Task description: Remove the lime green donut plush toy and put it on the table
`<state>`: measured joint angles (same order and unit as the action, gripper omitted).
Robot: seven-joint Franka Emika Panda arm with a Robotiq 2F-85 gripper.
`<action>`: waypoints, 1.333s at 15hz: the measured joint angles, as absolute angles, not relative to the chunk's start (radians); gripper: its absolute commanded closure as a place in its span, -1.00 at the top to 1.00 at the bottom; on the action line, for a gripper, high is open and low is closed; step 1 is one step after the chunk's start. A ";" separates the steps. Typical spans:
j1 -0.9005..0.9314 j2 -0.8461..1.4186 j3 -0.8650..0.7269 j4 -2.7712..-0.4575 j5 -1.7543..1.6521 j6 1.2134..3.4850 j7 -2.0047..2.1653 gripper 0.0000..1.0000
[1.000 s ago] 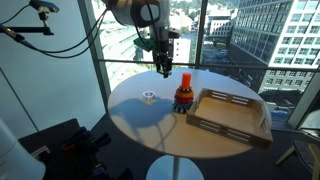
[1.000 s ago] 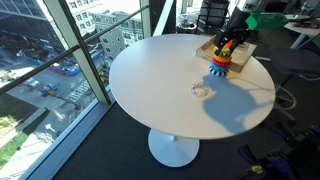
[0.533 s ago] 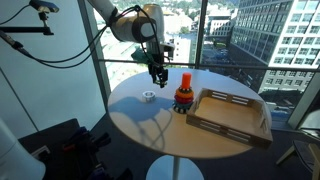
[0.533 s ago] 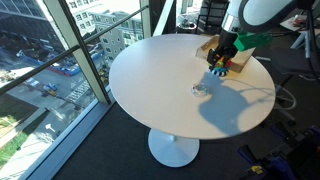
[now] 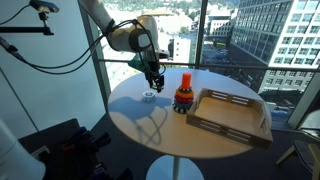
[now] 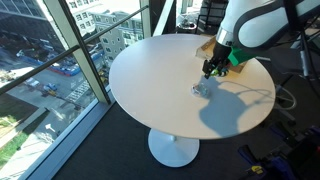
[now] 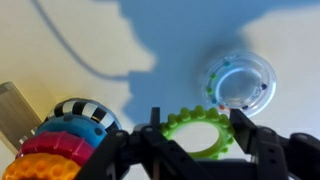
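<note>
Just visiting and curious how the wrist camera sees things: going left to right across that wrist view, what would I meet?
Corner of the rectangular wooden tray → stack of coloured plush rings, orange one on top → lime green donut plush toy, held in the gripper → small clear plastic ring on the white table.

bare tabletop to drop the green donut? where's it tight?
Free: the wide white stretch of the table beyond the small clear ring, away from the ring stack; also the rim in front of the stack and wooden tray. Tight: right under the hand holding the lime green donut plush toy, between clear ring and stack.
</note>
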<state>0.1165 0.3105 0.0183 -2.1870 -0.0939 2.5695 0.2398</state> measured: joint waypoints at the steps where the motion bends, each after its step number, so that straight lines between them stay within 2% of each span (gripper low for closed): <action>1: 0.119 0.313 0.018 -2.194 -0.094 2.579 0.240 -0.10; 11: 0.138 0.352 0.018 -2.225 -0.094 2.600 0.240 -0.10; 12: 0.139 0.354 0.018 -2.225 -0.094 2.600 0.240 -0.02; 13: 0.139 0.356 0.018 -2.225 -0.094 2.600 0.240 0.42; 16: 0.139 0.362 0.018 -2.225 -0.094 2.600 0.240 0.93; 17: 0.139 0.363 0.018 -2.225 -0.094 2.600 0.240 1.00; 20: 0.139 0.364 0.018 -2.225 -0.094 2.599 0.240 1.00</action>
